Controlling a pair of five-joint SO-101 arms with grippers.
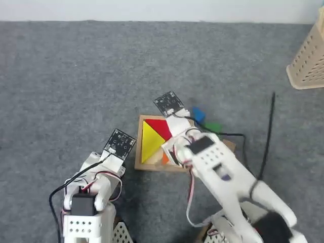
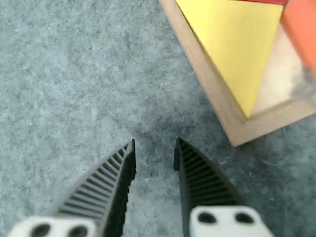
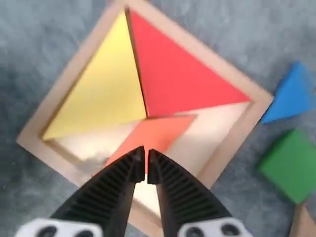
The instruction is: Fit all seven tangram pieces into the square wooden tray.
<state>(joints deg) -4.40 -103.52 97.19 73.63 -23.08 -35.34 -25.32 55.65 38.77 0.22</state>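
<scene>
Wooden tray (image 3: 232, 143) holds yellow piece (image 3: 98, 98), red piece (image 3: 177, 79) and orange piece (image 3: 158, 131); blue piece (image 3: 291, 96) and green piece (image 3: 291, 165) lie outside. Right gripper (image 3: 146, 153) has jaws together over the orange piece; left gripper (image 2: 154, 148) has jaws apart beside the tray.

There are two claws, a left claw (image 2: 154, 148) and a right claw (image 3: 146, 150). There is one tray (image 3: 207, 58). Three pieces lie in it by the right claw: yellow (image 3: 101, 94), red (image 3: 175, 79), orange (image 3: 153, 136). Others lie outside, near that claw: blue (image 3: 291, 96), green (image 3: 291, 165), tan.

The right gripper (image 3: 143, 154) is held over the orange piece (image 3: 163, 131), fingers nearly closed. Yellow triangle (image 3: 106, 96) and red triangle (image 3: 173, 79) are seated in the wooden tray (image 3: 233, 140); blue triangle (image 3: 291, 96) and green square (image 3: 291, 165) are seen just outside one corner.
</scene>
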